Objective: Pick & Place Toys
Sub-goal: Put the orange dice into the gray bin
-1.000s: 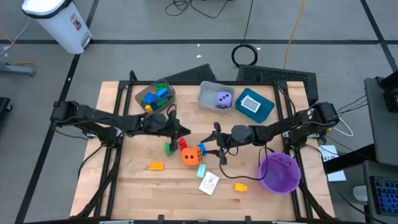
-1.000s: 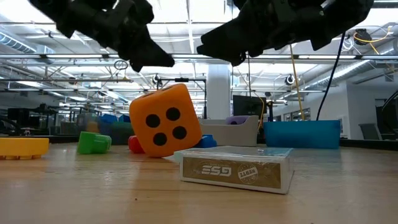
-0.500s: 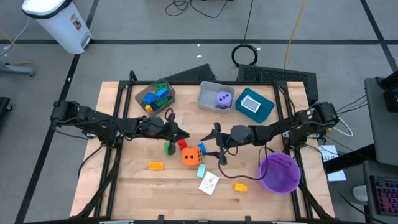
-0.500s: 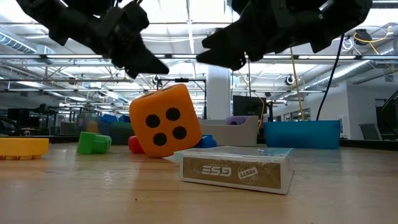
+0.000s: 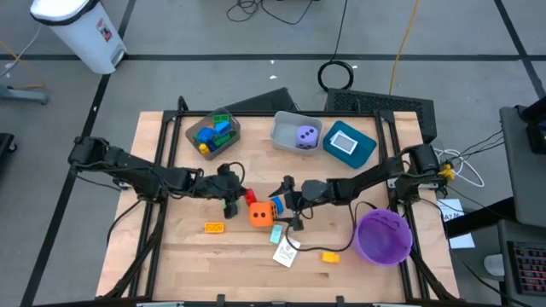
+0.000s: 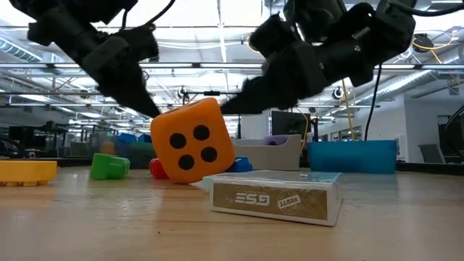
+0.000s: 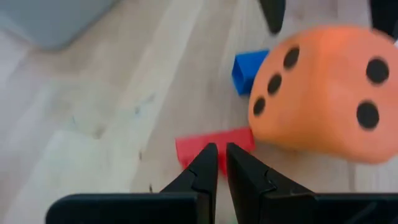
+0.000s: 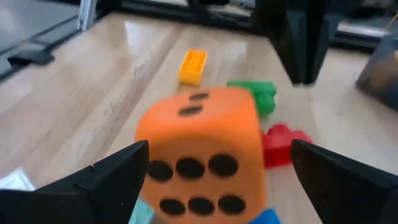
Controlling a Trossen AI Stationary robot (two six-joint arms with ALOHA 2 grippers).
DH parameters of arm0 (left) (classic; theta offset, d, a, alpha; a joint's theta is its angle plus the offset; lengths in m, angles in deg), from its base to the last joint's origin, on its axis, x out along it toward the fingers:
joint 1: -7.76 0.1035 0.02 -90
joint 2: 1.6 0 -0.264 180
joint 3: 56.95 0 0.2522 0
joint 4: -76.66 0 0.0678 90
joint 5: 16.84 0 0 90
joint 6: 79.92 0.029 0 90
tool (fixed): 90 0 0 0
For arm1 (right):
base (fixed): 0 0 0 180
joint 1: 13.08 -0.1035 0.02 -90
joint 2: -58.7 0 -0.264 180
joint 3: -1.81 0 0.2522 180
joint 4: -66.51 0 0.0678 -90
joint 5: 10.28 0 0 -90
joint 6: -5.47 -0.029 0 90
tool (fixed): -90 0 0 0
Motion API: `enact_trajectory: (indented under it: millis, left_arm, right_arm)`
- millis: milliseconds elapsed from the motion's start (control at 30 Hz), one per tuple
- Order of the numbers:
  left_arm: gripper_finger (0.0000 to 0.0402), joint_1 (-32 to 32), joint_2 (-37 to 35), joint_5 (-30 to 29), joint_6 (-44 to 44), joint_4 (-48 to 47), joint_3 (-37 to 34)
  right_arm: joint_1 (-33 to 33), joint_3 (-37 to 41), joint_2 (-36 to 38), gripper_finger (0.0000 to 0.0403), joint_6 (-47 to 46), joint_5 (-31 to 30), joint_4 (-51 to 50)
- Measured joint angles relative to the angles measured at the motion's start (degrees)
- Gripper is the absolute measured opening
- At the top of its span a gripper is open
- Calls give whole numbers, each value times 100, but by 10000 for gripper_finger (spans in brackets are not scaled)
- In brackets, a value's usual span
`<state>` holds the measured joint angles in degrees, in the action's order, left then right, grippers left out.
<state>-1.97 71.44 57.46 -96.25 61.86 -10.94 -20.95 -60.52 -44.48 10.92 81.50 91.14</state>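
Note:
An orange dotted die point(image 5: 260, 213) rests on the wooden table, tilted on an edge in the low view point(image 6: 192, 141). A red block point(image 7: 214, 144), a green block point(image 5: 230, 205) and a blue block point(image 7: 247, 70) lie beside it. My left gripper point(image 7: 222, 152) is shut and hovers over the red block, just left of the die point(image 6: 148, 109). My right gripper point(image 8: 219, 149) is open at the die's right side point(image 5: 288, 205), one finger on either side of the die without touching it.
A card box point(image 6: 275, 197) lies near the front with a blue block point(image 5: 275, 232) by it. An orange block point(image 5: 213, 227) and a yellow block point(image 5: 329, 255) lie nearer the front edge. A purple bowl point(image 5: 381, 236) stands right. Two grey point(image 5: 297, 135) bins and a teal point(image 5: 350, 142) bin line the far edge.
My left gripper has sunk and drawn back toward the near left, tipping its fingers further down over the red block. My right gripper has come down and moved left toward the orange die, and its fingers now stand wider apart around it. The toys have stayed put.

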Motion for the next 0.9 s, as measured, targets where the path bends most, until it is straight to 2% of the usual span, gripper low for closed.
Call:
enact_trajectory:
  millis: [133,300,467,567,700,900]
  left_arm:
    - [42,-167,0,-60,-509,-307,0]
    - [42,-394,51,-95,-975,-212,4]
    - [42,-539,308,-92,-1248,-41,9]
    - [42,-584,539,-88,-1437,38,9]
    - [42,-589,885,49,-1588,566,9]
    - [42,-614,1317,113,-1485,1558,9]
  right_arm:
    - [-47,4,9,391,-33,-2,-75]
    - [-203,4,7,391,-55,-53,-125]
    - [-263,11,-167,391,116,-636,-122]
    - [-261,6,-179,391,118,-692,-1]
    - [-304,6,-188,391,122,-931,-114]
    - [-319,6,-188,391,-94,-925,-36]
